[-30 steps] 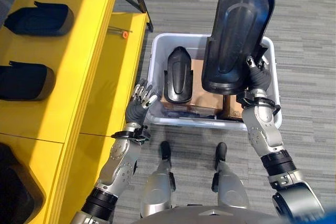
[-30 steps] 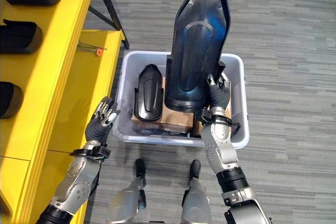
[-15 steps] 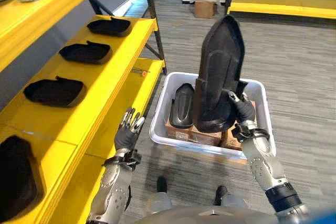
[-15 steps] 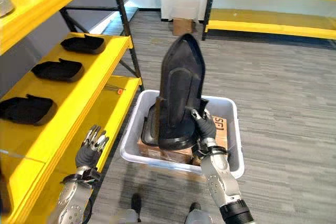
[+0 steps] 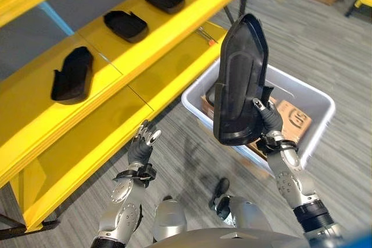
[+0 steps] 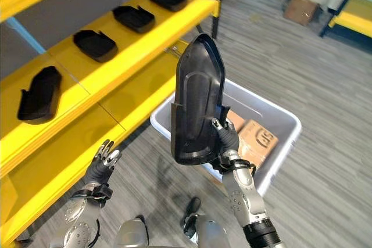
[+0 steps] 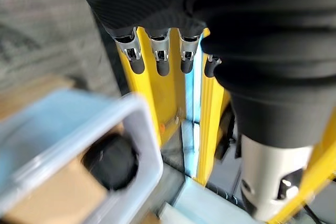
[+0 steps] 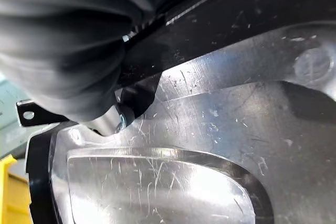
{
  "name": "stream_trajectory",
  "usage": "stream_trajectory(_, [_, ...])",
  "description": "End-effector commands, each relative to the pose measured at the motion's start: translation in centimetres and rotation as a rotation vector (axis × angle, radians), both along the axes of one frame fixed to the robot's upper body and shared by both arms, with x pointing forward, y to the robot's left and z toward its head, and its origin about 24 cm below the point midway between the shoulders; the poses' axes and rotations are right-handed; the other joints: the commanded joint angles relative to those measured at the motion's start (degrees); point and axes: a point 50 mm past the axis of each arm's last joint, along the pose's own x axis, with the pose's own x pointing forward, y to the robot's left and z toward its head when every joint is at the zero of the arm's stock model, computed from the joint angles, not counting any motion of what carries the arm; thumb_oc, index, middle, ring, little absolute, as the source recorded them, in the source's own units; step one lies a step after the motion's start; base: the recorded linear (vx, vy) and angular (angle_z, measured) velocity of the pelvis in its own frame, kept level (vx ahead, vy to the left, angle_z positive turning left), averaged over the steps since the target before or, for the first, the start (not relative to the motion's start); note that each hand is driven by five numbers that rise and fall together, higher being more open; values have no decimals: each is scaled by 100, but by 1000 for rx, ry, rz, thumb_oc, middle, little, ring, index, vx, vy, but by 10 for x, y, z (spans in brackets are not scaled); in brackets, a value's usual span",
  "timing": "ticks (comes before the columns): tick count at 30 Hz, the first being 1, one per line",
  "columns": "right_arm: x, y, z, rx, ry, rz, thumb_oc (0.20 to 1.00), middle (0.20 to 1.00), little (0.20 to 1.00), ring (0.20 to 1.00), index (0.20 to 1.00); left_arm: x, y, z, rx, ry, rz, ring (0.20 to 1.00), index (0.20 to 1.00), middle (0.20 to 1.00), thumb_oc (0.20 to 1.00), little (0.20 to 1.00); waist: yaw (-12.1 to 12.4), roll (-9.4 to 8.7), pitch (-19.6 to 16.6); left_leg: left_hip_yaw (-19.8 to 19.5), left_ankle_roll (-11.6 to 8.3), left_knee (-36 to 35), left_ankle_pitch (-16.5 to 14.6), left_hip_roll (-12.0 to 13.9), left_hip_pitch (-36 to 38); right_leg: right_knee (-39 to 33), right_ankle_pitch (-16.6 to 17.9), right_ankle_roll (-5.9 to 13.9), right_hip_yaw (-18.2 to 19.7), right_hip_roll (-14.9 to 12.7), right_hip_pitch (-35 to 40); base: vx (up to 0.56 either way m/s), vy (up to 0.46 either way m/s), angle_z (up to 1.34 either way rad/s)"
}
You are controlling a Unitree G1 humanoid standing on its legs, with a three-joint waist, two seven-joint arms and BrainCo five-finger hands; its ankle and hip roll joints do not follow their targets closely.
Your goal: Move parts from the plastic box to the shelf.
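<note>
In the left eye view, the whole scene was found shifted against the earlier pictures, so the camera had turned toward the shelf (image 5: 116,56); the black part (image 5: 239,79) was held at the same grip, clear of the plastic box (image 5: 314,100), which suggests the carry to the shelf was under way. The right hand (image 5: 268,125) was seen clamped on the part's right side edge near its lower end, the part rising upright from it, long axis near vertical, pointed end up and hollow side toward the camera. The left hand (image 5: 141,146) was held low beside the shelf's lower board, fingers straight and empty. In the right eye view, four more black parts (image 6: 93,45) were seen lying flat on the shelf, well apart from the right hand. In the left wrist view, straight fingers (image 7: 157,59) were shown, with the shelf beyond them. In the right wrist view, the part's scratched glossy surface (image 8: 210,129) was seen pressed against the hand's cover.
</note>
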Motion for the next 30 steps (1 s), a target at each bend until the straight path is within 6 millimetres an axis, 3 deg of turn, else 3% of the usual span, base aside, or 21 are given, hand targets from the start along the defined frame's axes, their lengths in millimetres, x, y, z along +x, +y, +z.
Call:
stream_trajectory(1, [-8,12,21,87,-138,38,200,200,200,200,200,-6,17,13,80,-68,12,1000,1000,1000,1000,1000,55,54,-536,107,234,-591,471,-235,-362,-1027,475,801,-264,-263,927,85,222,18])
stream_trajectory(5, [-13,9,13,90,-102,31,200,200,200,200,200,-11,25,11,108,-55,31,1000,1000,1000,1000,1000,130,14,-643,223,329,-953,431,-477,-243,-1277,855,1012,-446,-480,1068,50,225,-4])
stream_trajectory(11, [-17,13,7,96,-75,49,200,200,200,200,200,-17,31,10,131,-40,47,1000,1000,1000,1000,1000,261,-135,-722,85,511,-1163,318,-815,-263,-1545,1234,1256,-572,-680,1160,17,166,4])
stream_trajectory(30, [-18,26,3,84,-51,119,200,200,200,200,200,-25,37,14,160,-38,57,1000,1000,1000,1000,1000,479,-377,-744,-87,767,-1161,81,-1185,-283,-1912,1742,1556,-470,-857,1257,7,64,6])
